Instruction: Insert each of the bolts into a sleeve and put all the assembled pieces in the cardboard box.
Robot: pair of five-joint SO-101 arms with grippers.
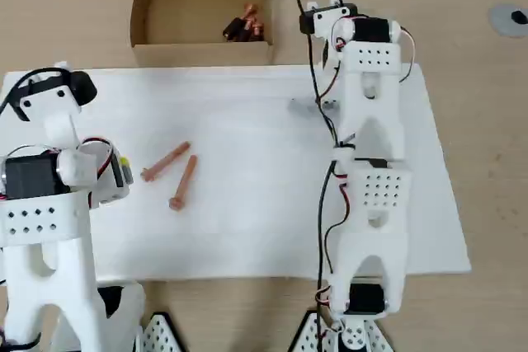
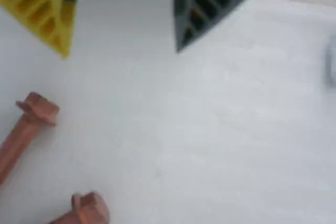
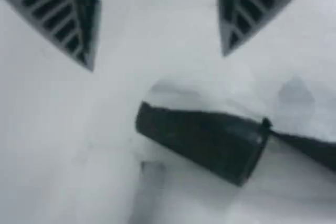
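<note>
Two copper-coloured bolts (image 1: pixel 166 161) (image 1: pixel 183 181) lie side by side on the white sheet (image 1: pixel 247 220), left of centre. My left gripper (image 2: pixel 121 51) hovers open just beside them, its yellow finger and dark grey finger apart, with both bolt heads (image 2: pixel 37 109) (image 2: pixel 86 209) below it and nothing held. A dark sleeve (image 3: pixel 202 142) lies on its side on the sheet. My right gripper (image 3: pixel 157 60) hangs open right above it without touching. From above, that sleeve (image 1: pixel 302 105) sits at the sheet's far edge beside the right arm. Several assembled pieces (image 1: pixel 244 25) rest in the cardboard box (image 1: pixel 148 14).
The box stands beyond the sheet's far edge, open at the top. The right arm (image 1: pixel 371 162) stretches along the sheet's right side. The left arm (image 1: pixel 49 195) stands at the near left. Bare wooden table (image 1: pixel 487 121) surrounds the sheet.
</note>
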